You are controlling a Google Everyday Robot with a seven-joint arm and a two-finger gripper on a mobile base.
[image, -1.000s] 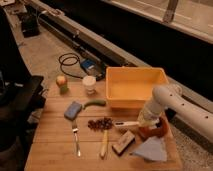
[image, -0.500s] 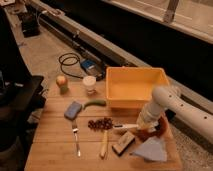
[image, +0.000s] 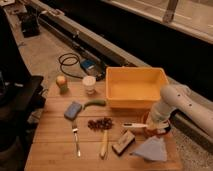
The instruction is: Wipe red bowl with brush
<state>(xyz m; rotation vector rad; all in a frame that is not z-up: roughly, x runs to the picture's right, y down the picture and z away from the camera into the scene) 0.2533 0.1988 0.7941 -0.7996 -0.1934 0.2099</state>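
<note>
The claw (image: 154,124) is held low, directly over the bowl (image: 162,132), and is pressed together on the brush (image: 132,126), apparently so that the gripped end can be rubbed inside the bowl. The rest of the brush sticks out level from the claw toward the table's middle (which end is hidden cannot be told). The tub (image: 135,87) lies just behind the claw and the cloth (image: 150,149) just in front.

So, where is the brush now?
Camera view, right side: the brush juts from the shut claw above the red bowl, near the yellow tub.

Arm (image: 176,99) bent downward at right, end effector (image: 156,128) closed low.
</note>
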